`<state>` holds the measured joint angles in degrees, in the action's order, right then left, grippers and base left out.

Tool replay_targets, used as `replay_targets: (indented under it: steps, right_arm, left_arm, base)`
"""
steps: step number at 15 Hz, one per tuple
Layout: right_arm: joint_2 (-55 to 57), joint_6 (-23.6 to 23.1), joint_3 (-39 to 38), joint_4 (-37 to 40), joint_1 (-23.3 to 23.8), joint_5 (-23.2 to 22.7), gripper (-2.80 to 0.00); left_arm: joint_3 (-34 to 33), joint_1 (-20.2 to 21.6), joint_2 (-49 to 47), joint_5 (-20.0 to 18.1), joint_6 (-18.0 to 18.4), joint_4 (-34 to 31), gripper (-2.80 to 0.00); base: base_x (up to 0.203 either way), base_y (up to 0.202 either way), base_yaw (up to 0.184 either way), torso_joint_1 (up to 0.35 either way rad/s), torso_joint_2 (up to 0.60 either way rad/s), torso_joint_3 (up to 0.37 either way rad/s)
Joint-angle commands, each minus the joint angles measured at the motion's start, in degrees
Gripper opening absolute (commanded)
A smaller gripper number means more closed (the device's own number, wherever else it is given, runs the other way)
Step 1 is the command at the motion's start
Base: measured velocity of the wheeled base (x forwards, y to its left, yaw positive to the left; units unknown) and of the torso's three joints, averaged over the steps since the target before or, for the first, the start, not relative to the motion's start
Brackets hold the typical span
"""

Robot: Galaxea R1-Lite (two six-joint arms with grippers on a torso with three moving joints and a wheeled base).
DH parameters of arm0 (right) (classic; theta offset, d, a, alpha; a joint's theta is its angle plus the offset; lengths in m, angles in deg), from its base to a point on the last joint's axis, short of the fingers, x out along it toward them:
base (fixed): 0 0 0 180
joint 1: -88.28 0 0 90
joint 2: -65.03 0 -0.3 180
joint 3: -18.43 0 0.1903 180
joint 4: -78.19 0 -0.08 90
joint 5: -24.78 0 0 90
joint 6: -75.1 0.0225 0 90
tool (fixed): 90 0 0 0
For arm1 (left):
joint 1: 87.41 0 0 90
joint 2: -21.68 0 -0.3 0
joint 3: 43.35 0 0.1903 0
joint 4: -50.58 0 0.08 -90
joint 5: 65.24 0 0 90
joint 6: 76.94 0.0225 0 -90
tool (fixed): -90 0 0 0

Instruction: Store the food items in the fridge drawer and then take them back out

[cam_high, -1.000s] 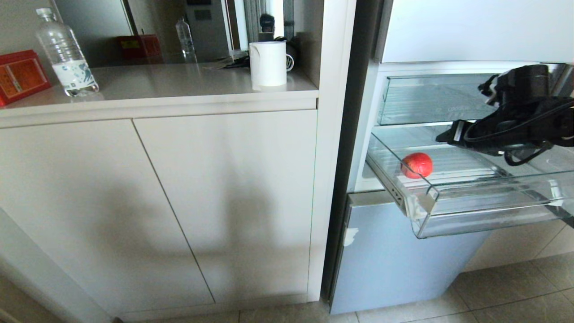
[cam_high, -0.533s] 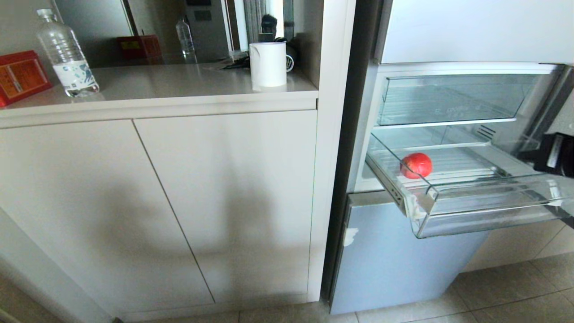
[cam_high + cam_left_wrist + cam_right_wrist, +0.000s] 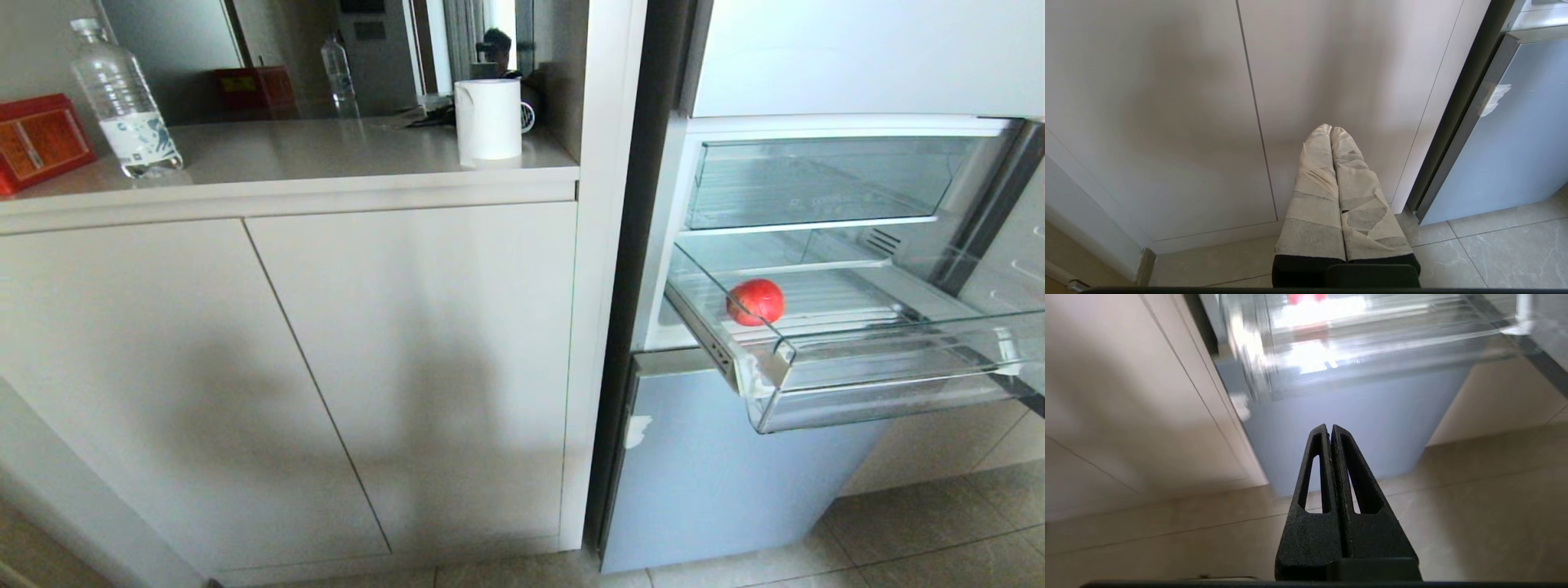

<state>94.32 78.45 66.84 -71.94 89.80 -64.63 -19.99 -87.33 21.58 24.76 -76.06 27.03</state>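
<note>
Red and rounded, the food item lies alone on the ribbed floor of the fridge drawer, near the drawer's left wall and toward its back. Its skin is smooth with a faint shine, and only this one piece shows in the head view. The drawer is shallow, made of clear plastic, with a white strip along its front edge, and it is pulled out from the fridge. Above it sits a taller clear drawer, pushed in. Under the open drawer is the pale blue lower door of the fridge.

Neither arm shows in the head view. The right gripper is low, below the drawer, pointing at the blue door and the tiled floor; its black jaws are pressed together with nothing between them. In that wrist view the drawer is blurred, and the red piece is only a red smear at the edge of the picture. The left gripper hangs in front of the beige cabinet doors, its tape-wrapped jaws also pressed together and holding nothing.

On the counter beside the fridge stand a water bottle, a white mug and a red box, the mug well apart from the other two.
</note>
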Motion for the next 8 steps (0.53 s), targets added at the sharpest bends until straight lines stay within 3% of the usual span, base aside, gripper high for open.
replay_targets:
  steps: [1, 4, 8]
  right_arm:
    - [-17.5, -3.5, -12.0, -0.8, -0.5, -0.1, -2.8]
    - [-27.4, -8.0, -24.6, -5.1, -0.9, -0.9, -2.8]
    - [-29.4, -7.6, -25.0, -6.5, -1.1, -1.6, -2.8]
  left_arm:
    - [0.0, 0.0, -0.1, 0.0, 0.0, 0.0, -2.8]
    - [0.0, 0.0, 0.0, 0.0, 0.0, 0.0, -2.8]
    - [0.0, 0.0, 0.0, 0.0, 0.0, 0.0, -2.8]
  base:
    - [0.0, 0.0, 0.0, 0.0, 0.0, 0.0]
    - [0.0, 0.0, 0.0, 0.0, 0.0, 0.0]
    - [0.0, 0.0, 0.0, 0.0, 0.0, 0.0]
